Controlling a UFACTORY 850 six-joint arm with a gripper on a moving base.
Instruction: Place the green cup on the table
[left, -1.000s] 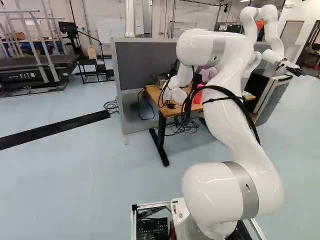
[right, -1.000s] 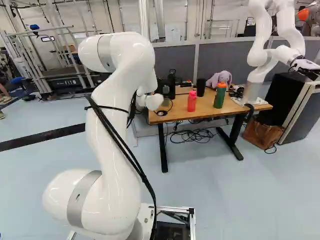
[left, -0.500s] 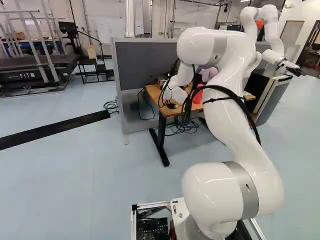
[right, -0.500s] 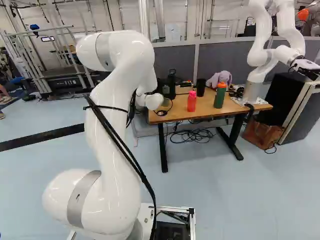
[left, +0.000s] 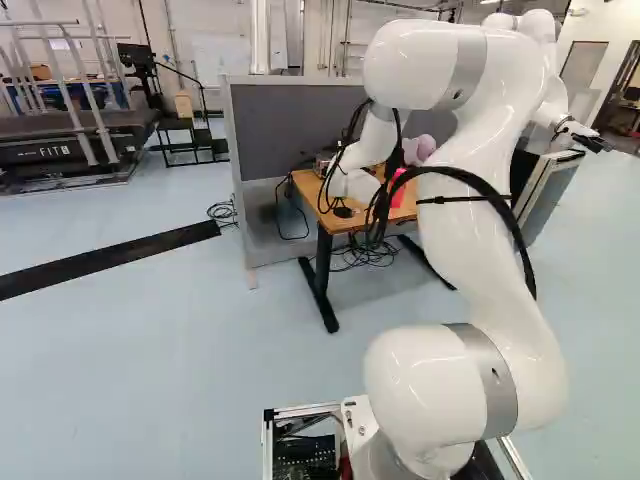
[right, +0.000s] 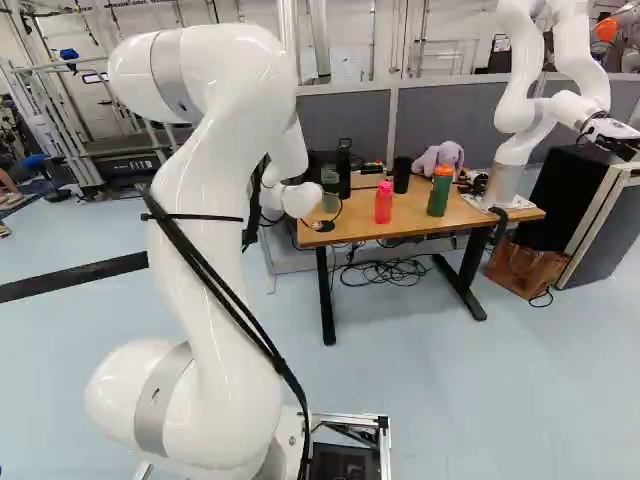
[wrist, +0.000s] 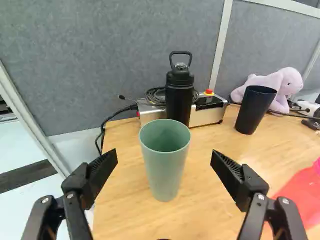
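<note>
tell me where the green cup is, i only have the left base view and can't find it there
Observer: The green cup stands upright on the table, with a black bottle beyond it.
Operator: ok, and are the jaws holding it
Observer: No, the wrist view shows the jaws open, with bare space between each one and the cup.

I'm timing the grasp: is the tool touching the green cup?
Apart: in the wrist view, tabletop shows on both sides between the green cup and the open tool.
</note>
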